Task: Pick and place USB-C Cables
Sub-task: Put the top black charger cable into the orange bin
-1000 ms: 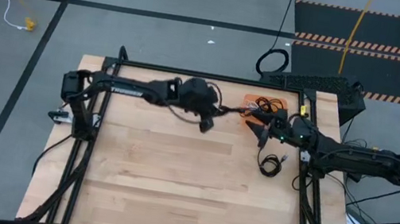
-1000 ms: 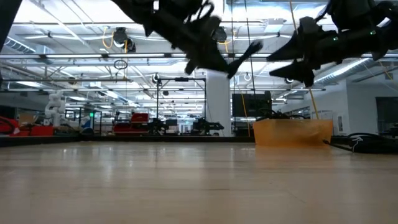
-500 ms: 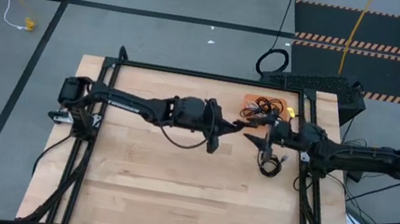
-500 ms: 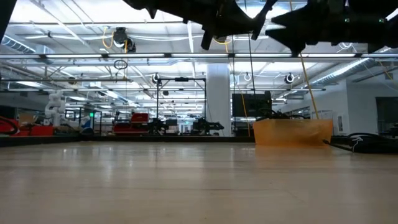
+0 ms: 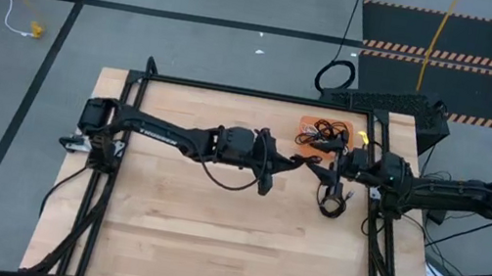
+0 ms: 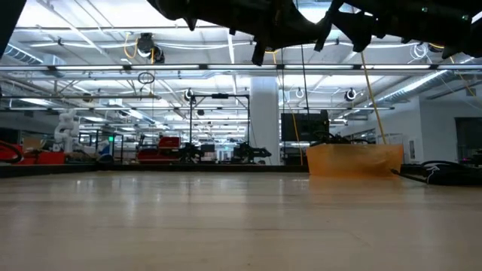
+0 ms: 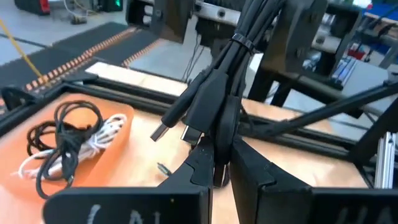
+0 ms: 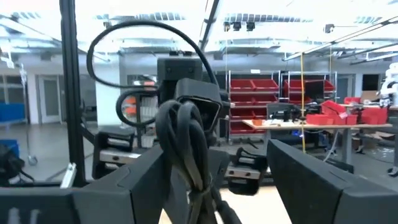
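Observation:
A black USB-C cable bundle (image 7: pixel 217 93) is in my left gripper (image 7: pixel 217 167), which is shut on it above the table's middle right (image 5: pixel 279 166). The bundle sticks out toward my right gripper (image 5: pixel 325 170). In the right wrist view the looped end of the bundle (image 8: pixel 186 140) stands between the open fingers of my right gripper (image 8: pixel 217 177); whether they touch it I cannot tell. More black cables and a white one (image 7: pixel 62 140) lie in an orange tray (image 5: pixel 313 122). Another black coil (image 5: pixel 331 205) lies on the table under the right arm. My left gripper pinches the black bundle between its two fingers near the connector end (image 7: pixel 211 134), where two plugs (image 7: pixel 165 130) stick out sideways. The bundle runs on past the fingertips, along the fingers, bound by a tie (image 7: pixel 239 40). It is lifted clear of the table.
The orange tray (image 6: pixel 354 159) sits at the table's far right corner, just beyond both grippers. A black frame rail (image 5: pixel 253 93) runs along the far edge. Bare wood lies toward the near edge (image 5: pixel 210 241).
My left gripper has carried the bundle toward the table's right and near edges and has risen. My right gripper has also risen and come up to the bundle, so that both grippers now meet high above the table.

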Robot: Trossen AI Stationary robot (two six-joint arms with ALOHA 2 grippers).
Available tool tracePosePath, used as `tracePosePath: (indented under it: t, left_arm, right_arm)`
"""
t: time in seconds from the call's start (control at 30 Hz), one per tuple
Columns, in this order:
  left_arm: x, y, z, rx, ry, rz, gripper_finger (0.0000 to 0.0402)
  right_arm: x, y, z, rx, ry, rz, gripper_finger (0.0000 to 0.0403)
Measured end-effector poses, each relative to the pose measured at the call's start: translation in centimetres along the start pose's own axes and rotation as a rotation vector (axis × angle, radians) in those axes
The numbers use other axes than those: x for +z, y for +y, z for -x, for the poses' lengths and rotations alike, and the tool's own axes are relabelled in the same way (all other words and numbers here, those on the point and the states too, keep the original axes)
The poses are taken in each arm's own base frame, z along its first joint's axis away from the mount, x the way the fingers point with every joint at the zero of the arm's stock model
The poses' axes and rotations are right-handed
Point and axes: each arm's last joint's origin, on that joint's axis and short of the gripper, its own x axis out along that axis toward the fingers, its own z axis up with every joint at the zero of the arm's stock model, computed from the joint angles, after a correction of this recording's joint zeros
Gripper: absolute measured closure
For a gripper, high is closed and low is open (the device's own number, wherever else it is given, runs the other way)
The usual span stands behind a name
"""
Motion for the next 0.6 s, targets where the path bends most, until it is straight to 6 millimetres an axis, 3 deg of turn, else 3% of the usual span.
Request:
tracePosePath:
  t: [0.2,0.3,0.47,0.6]
  left_arm:
    - [0.19,0.00,-0.30,-0.014,-0.051,-0.014,0.0373]
    - [0.16,0.02,-0.36,-0.018,-0.055,-0.017,0.0366]
    - [0.12,0.05,-0.40,-0.017,-0.054,-0.016,0.0351]
    - [0.22,0.00,-0.39,-0.023,-0.064,-0.017,0.0348]
  right_arm:
    - [0.28,0.00,0.00,0.000,-0.029,-0.065,0.0182]
    - [0.45,0.01,0.01,0.003,-0.047,-0.090,0.0236]
    - [0.55,0.01,0.02,0.004,-0.057,-0.099,0.0365]
    - [0.67,0.02,0.03,0.005,-0.069,-0.124,0.0388]
